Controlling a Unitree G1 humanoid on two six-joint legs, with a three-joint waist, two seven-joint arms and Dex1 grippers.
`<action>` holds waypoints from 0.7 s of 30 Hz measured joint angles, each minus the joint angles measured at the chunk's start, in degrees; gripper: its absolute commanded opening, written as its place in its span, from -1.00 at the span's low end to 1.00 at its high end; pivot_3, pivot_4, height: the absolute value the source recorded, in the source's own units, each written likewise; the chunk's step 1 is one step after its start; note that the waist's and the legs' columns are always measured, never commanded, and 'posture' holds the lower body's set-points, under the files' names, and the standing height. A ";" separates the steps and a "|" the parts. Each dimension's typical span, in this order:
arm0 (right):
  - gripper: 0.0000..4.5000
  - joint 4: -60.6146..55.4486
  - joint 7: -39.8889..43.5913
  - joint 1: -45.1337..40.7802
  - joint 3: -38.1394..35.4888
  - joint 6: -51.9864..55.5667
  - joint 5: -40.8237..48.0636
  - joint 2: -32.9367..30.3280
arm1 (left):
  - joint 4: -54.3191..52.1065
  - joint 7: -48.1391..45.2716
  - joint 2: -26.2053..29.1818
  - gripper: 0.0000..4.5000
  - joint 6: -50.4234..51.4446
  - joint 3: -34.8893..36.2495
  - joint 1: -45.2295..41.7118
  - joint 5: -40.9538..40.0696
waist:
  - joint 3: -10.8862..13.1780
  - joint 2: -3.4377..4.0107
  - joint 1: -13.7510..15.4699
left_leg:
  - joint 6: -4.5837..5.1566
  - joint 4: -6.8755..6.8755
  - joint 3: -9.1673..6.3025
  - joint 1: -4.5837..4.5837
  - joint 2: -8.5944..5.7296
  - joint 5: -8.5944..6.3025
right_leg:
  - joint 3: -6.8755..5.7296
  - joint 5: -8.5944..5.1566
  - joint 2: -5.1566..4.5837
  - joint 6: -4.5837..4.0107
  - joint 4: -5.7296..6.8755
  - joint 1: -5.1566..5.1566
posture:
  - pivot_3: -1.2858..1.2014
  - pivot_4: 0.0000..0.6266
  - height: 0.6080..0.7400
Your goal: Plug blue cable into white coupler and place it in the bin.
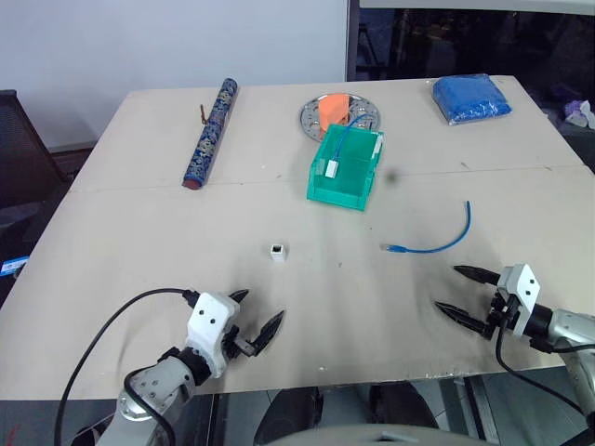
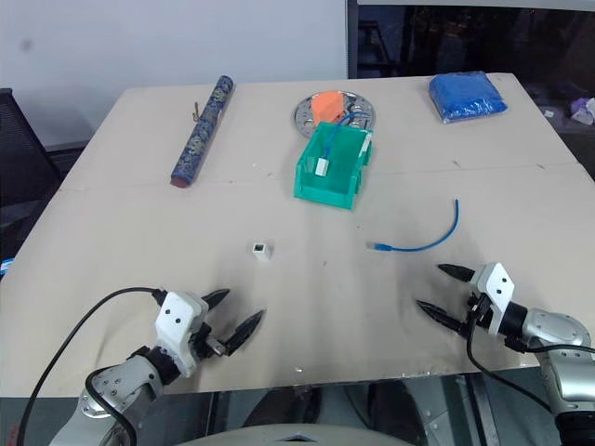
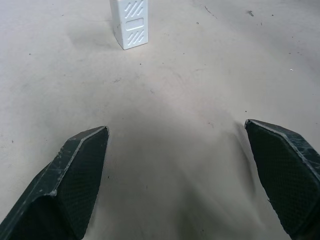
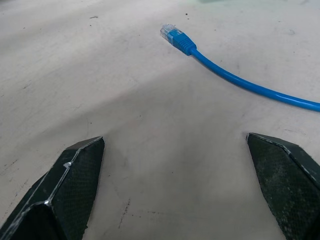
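Where the bench (image 1: 139, 269) comes nearest to us, we see the left gripper (image 1: 255, 320) low over the bare board with its two black fingers spread wide and nothing between them. Across from it, the right gripper (image 1: 465, 292) is likewise spread wide and empty, pointing inward just above the surface.

Just beyond the left gripper stands the white coupler (image 1: 277, 250), a tiny white plastic block, upright and alone; in the left wrist view it (image 3: 129, 22) shows slanted ribbing and a small rectangular panel on its side. It is well apart from both grippers.

Near the right gripper, a little further back, lies the blue cable (image 1: 439, 239), thin, bright blue and short, bent in a shallow arc flat on the bench. Its plug end points toward the middle of the bench; the right wrist view shows that plug (image 4: 175, 36) as a blue boot with a clear tip. The cable touches nothing else.

Further back sits the bin (image 1: 337, 186), translucent green with a rectangular rim. Inside it we see a second blue cable (image 1: 348, 137) joined to a white block (image 1: 332, 168).

Behind the bin is a round silver plate (image 1: 364, 118) bearing an orange piece (image 1: 333, 108). To the left lies a long patterned tube (image 1: 209, 133), and at the far right corner a blue padded bag (image 1: 470, 98).
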 measured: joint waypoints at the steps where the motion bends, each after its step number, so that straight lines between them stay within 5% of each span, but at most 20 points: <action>1: 0.99 0.00 0.00 0.00 0.00 0.00 0.00 0.00 | 0.00 0.00 0.00 1.00 -0.01 0.00 0.00 0.00 | 0.00 0.00 0.00 | 0.00 0.00 0.00 0.00 0.00 0.00 | 0.00 0.00 0.00 0.00 0.00 0.00 | 0.03 -0.52 1.00; 21: 0.99 1.99 0.66 -0.91 0.15 -2.30 -1.07 0.00 | 1.56 -1.77 1.07 1.00 -1.86 -0.04 -0.60 0.71 | -0.02 -0.01 0.00 | 0.00 0.04 0.00 0.01 -0.01 0.00 | 0.01 0.00 0.00 0.00 0.00 0.02 | 0.03 -0.52 1.00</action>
